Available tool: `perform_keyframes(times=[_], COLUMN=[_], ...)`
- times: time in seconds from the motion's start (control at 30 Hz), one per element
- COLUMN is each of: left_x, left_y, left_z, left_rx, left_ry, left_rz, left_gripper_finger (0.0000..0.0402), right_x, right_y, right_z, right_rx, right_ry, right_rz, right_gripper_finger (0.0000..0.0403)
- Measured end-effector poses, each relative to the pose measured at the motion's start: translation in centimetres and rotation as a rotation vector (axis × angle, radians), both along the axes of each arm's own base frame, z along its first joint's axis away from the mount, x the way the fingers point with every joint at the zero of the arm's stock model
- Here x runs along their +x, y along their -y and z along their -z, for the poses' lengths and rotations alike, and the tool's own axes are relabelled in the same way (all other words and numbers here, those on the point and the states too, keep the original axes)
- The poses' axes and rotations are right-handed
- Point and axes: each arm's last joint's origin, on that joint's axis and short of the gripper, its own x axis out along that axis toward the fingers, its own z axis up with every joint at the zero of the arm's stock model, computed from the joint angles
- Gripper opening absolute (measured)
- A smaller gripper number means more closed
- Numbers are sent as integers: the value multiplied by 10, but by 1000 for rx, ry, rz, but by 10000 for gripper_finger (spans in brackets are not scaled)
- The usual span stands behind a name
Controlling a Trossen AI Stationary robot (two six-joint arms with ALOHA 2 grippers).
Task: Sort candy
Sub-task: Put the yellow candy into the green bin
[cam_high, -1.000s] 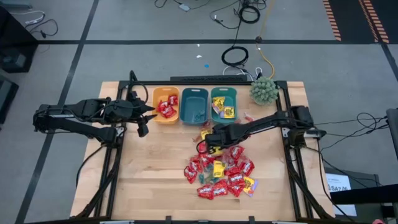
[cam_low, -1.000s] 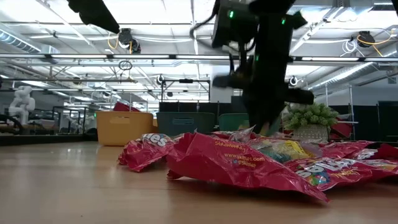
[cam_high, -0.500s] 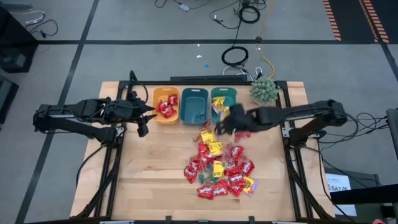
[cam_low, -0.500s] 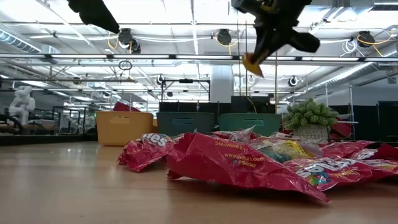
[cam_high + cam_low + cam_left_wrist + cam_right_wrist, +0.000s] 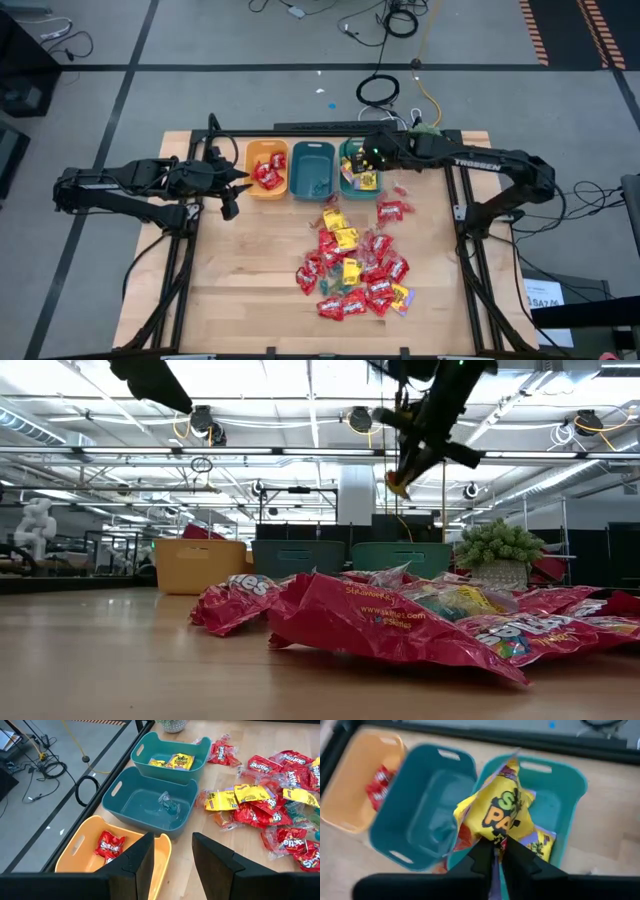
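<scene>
A: Left gripper [image 5: 232, 190]?
B: Partly open, empty, beside the orange bin [image 5: 266, 168].
A: Right gripper [image 5: 496, 851]?
B: Pinching a yellow packet [image 5: 501, 815] over the teal bin [image 5: 565, 795]; candy pile [image 5: 358, 262] lies on the desk nearer than it.

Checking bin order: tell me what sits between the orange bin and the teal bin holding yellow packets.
A second teal bin sits between the orange bin and the yellow-packet bin, plain in the high view; the left wrist view shows small clear-wrapped pieces inside it.
</scene>
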Motion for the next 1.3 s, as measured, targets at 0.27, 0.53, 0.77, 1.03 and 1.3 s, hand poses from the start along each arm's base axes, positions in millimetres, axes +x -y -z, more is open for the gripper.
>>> perform_keyframes(times=[0.27,0.53,0.77,1.03,1.3], left_x=[0,0,0,0,0], left_y=[0,0,0,0,0], left_z=[0,0,0,0,0], left_rx=[0,0,0,0,0], left_ry=[0,0,0,0,-1], left_rz=[0,0,0,0,0], left_gripper_finger=[144,144,144,144,144], right_x=[-1,-3,-5,7,31], right_y=[22,22,19,-18,-80], right_z=[11,9,10,2,9], right_rx=[-8,-24,32,38,72], right_ry=[-68,-83,-88,-26,42], right_rz=[-5,-44,-80,-223,-315], right_gripper_finger=[146,216,227,207,187])
